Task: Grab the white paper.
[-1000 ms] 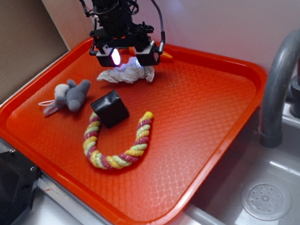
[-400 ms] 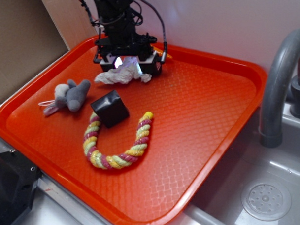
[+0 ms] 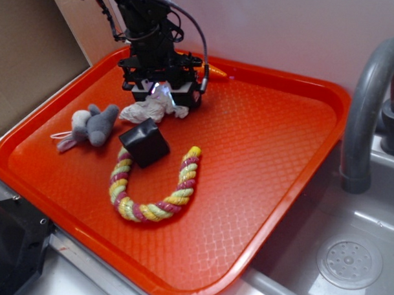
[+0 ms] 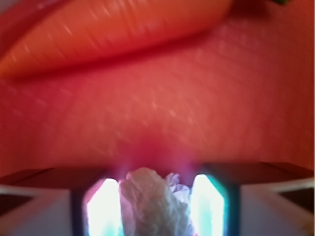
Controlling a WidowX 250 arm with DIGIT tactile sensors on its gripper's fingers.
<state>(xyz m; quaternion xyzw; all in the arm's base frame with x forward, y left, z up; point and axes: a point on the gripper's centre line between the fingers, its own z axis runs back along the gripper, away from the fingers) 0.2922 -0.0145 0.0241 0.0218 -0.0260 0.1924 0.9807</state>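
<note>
The white paper (image 3: 150, 109) lies on the far left part of the orange tray (image 3: 262, 158), its long axis running roughly left to right across the tray, with the left end spreading flat toward the plush mouse (image 3: 91, 125) and the right end bunched under the arm. The gripper (image 3: 161, 92) is down over that right part. In the wrist view the paper (image 4: 155, 206) stands as a crumpled ridge between the two glowing fingers (image 4: 103, 209), which sit apart on either side with narrow gaps; whether they press it cannot be told.

Beyond the paper, toward the tray's far rim, lies the toy carrot (image 4: 113, 29), near the rim and roughly parallel to it. Just near of the paper sits a black block (image 3: 144, 143), close to the paper's near edge, and the coloured rope (image 3: 156, 188) curves away from it toward the front in a U. The right half of the tray is bare surface. A grey faucet (image 3: 364, 116) and sink (image 3: 350, 258) stand to the right, well apart.
</note>
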